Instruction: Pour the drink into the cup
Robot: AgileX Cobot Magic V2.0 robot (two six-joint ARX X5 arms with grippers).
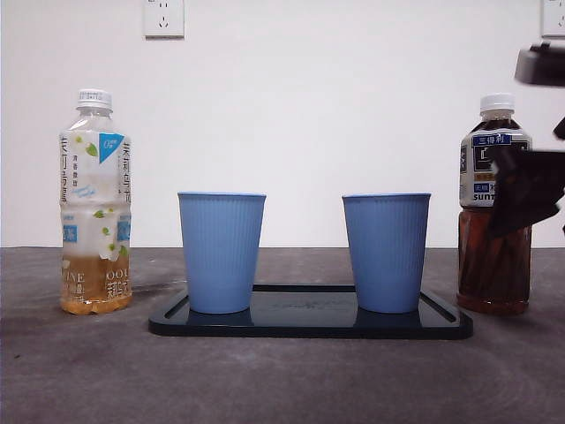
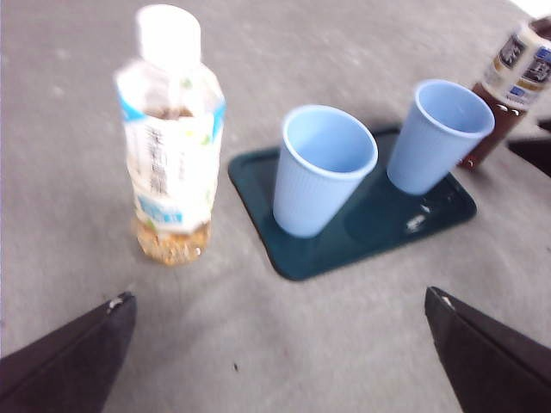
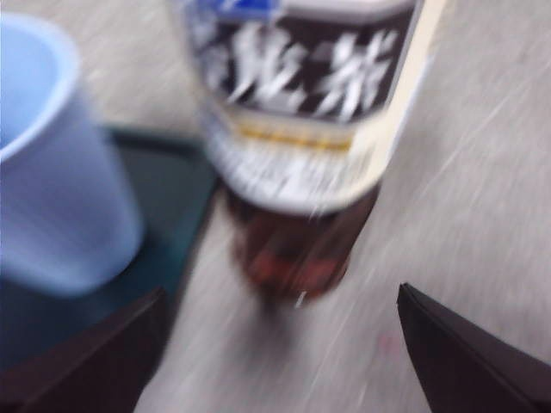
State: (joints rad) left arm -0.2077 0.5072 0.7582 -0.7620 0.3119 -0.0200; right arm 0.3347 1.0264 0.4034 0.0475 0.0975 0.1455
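The right gripper [image 3: 275, 361] is wide open and holds nothing. The dark tea bottle [image 3: 301, 146] stands upright just past it, right of the tray [image 1: 309, 325].

Two blue cups [image 2: 325, 168] stood on a dark tray [image 2: 370, 237]; a pale tea bottle [image 2: 170, 146] stood beside the tray, a dark bottle [image 2: 508, 82] beyond it, the left tool [image 2: 280, 305] wide apart

Two cups [image 1: 221, 252] [image 1: 386, 252] on tray [image 1: 309, 325]; bottles [image 1: 95, 203] [image 1: 493, 208] flanking tray, left and right.
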